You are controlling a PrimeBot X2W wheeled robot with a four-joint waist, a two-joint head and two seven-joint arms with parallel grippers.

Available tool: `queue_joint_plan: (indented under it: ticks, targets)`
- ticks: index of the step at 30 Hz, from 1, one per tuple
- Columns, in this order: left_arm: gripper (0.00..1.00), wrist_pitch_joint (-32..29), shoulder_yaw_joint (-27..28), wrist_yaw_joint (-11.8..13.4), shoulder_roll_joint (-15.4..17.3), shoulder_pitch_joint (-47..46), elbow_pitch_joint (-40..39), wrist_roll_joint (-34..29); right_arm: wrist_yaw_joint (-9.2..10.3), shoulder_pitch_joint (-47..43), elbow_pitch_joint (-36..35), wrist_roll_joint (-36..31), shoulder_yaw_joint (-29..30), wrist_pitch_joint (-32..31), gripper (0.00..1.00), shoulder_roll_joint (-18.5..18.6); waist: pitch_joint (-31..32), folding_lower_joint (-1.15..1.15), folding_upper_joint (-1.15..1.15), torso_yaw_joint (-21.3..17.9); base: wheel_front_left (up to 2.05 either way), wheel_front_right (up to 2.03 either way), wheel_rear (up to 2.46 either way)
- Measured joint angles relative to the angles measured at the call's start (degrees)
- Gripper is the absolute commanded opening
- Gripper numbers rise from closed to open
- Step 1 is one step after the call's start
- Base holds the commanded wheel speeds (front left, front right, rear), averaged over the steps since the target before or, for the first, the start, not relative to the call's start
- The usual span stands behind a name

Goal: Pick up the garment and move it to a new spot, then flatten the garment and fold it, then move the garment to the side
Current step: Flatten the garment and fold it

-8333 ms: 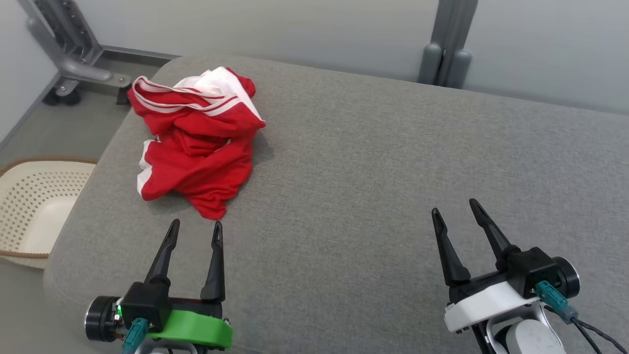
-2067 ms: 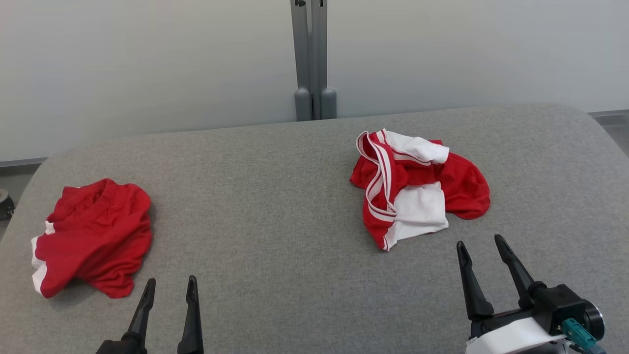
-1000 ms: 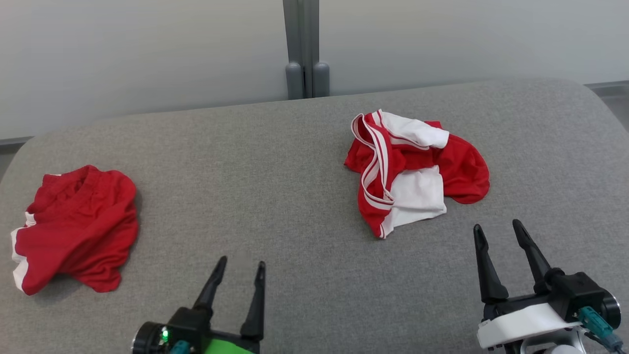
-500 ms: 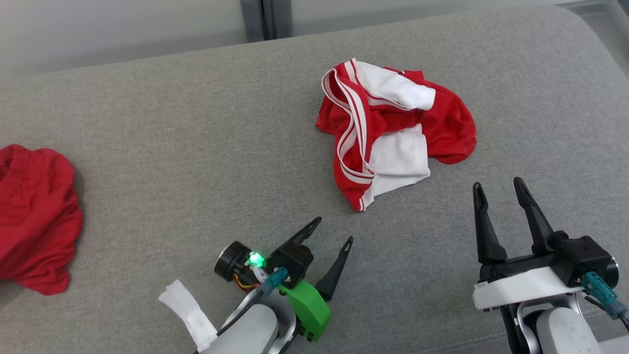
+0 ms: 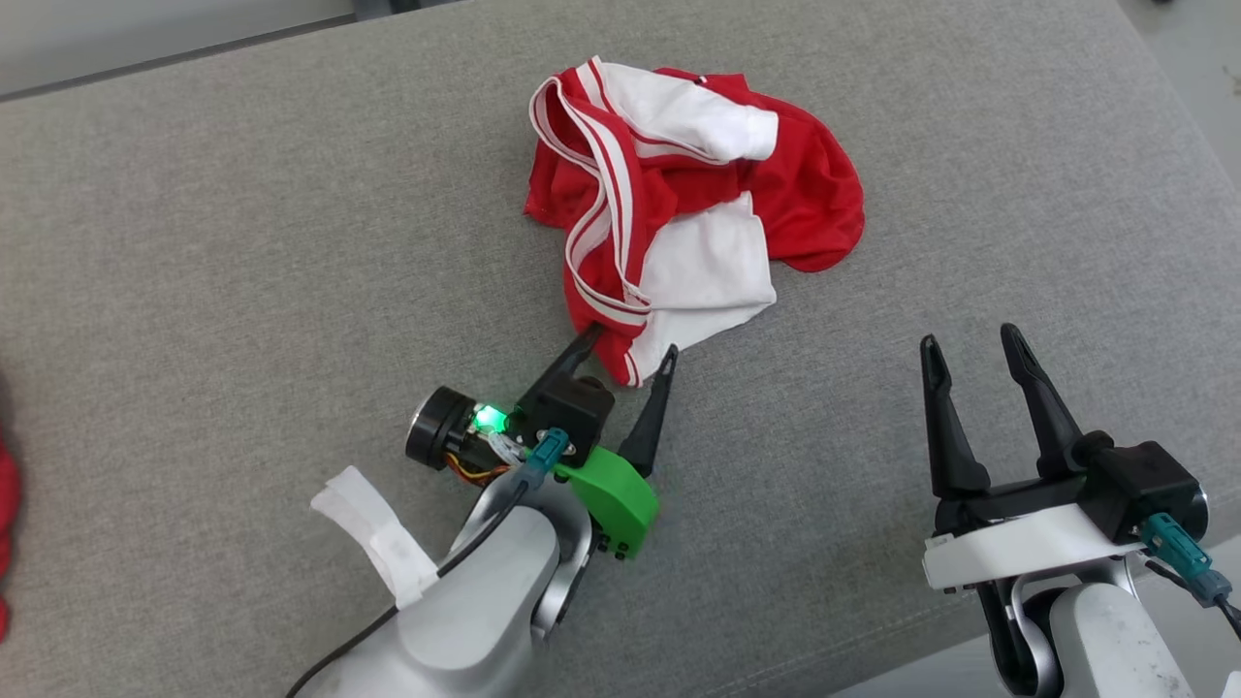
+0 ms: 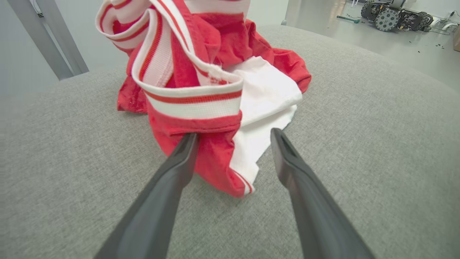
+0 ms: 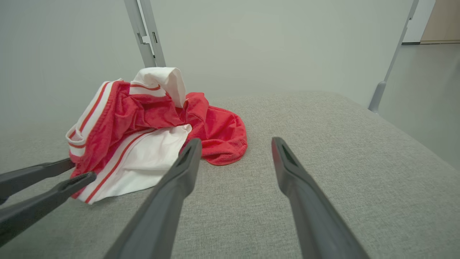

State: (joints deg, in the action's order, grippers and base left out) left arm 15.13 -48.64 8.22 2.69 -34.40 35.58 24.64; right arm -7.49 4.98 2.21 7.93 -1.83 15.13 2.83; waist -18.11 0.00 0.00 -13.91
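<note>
The garment is a crumpled red and white piece with striped bands, lying on the grey cushion. My left gripper is open at its near corner, one finger on each side of the red and white tip. In the left wrist view the garment bunches up just beyond my left gripper, with its lowest corner between the fingers. My right gripper stands open over bare cushion to the right of the garment. From the right wrist, the garment lies ahead and to the left of my right gripper, and my left gripper reaches it from the left.
A second red cloth peeks in at the far left edge. The cushion's rounded edge runs along the right and lower right, with floor beyond. A grey metal post stands behind the cushion against a pale wall.
The head camera has tilted down and shifted. My left gripper has reached forward and to the right, up to the garment's near corner. The right gripper has stayed open and about where it was.
</note>
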Motion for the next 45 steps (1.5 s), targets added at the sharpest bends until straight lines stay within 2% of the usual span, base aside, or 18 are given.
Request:
queue_joint_plan:
  ticks: [4, 6, 8, 12, 14, 16, 20, 25, 28, 31, 36, 41, 45]
  targets:
    - [0.99, 0.0, 1.6, 1.22, 0.0, -0.78, -0.21, -0.09, 0.0, 0.08, 0.11, 0.07, -0.01, 0.0, 1.0, 0.0, -0.95, 0.0, 0.0, -0.62, 0.0, 0.0, 0.0]
    - [0.45, -0.01, 2.81, 1.6, 0.04, -1.2, -0.93, -0.56, 0.0, 0.29, 0.16, 0.07, -0.05, 0.0, 1.0, 0.0, -1.13, 0.0, 0.0, -0.51, 0.0, 0.0, 0.0]
    - [0.0, 0.0, 4.2, 1.65, 0.01, -1.53, -2.38, -1.11, 0.0, 0.56, 0.13, 0.07, -0.07, 0.0, 1.0, 0.0, -1.12, 0.0, 0.0, -0.14, 0.0, 0.0, 0.0]
    - [0.0, 0.0, 5.81, 0.82, 0.04, -1.44, -3.46, -1.48, 0.0, 0.83, 0.44, 0.04, -0.23, 0.01, 1.0, -0.01, -0.72, 0.0, 0.0, 0.56, 0.0, 0.0, 0.0]
    - [0.0, 0.0, 6.14, -0.85, 0.04, -1.1, -3.5, -0.29, 0.0, 1.11, 0.57, 0.07, -0.58, 0.0, 1.0, -0.01, -0.21, 0.0, 0.0, 0.73, 0.0, 0.0, 0.0]
    - [0.0, 0.0, 6.14, -3.37, 0.03, -0.49, -3.23, 4.12, 0.0, 1.22, 0.78, 0.24, -0.99, 0.01, 1.0, 0.0, 0.29, 0.0, 0.0, 0.71, 0.0, 0.0, 0.0]
    - [0.0, -0.75, 1.37, -8.28, 0.16, -2.99, -1.9, 11.88, 0.0, 1.25, 1.98, 0.96, -2.31, 0.0, 1.0, -0.04, 1.65, 0.0, 0.0, 0.14, 0.0, 0.0, 0.0]
    - [0.0, -7.12, -2.74, -10.69, 0.11, -12.04, -6.23, 26.48, 0.0, 1.16, 3.04, 1.69, -2.8, 0.0, 1.0, -0.01, 3.34, 0.0, 0.0, -1.27, 0.0, 0.0, 0.0]
    - [0.0, -10.92, -3.8, -10.72, 0.09, -17.64, -8.73, 35.83, 0.0, 0.94, 3.11, 2.22, -2.99, 0.0, 1.0, -0.01, 4.09, 0.0, 0.0, -2.42, 0.0, 0.0, 0.0]
    - [0.0, -12.6, -4.67, -9.7, 0.11, -24.84, -10.05, 42.11, 0.0, 0.28, 3.32, 2.61, -3.01, 0.0, 1.0, 0.0, 4.73, 0.0, 0.0, -3.66, 0.0, 0.0, 0.0]
    - [0.0, -8.77, -3.87, -9.72, 0.02, -39.88, -8.77, 45.04, 0.0, 0.03, 3.49, 3.61, -3.47, 0.0, 1.0, -0.01, 5.3, 0.0, 0.0, -5.93, 0.0, 0.0, 0.0]
    - [0.0, -2.11, -1.3, -9.42, 0.11, -53.56, -4.69, 48.0, 0.0, -0.71, 3.55, 3.87, -3.02, 0.0, 1.0, 0.01, 5.98, 0.0, 0.0, -7.69, 0.0, 0.0, 0.0]
    - [0.0, -0.48, -1.81, -8.7, 0.01, -56.11, -0.56, 50.57, 0.0, -1.22, 3.46, 4.19, -2.41, 0.01, 1.0, -0.02, 6.43, 0.0, 0.0, -7.27, 0.0, 0.0, 0.0]
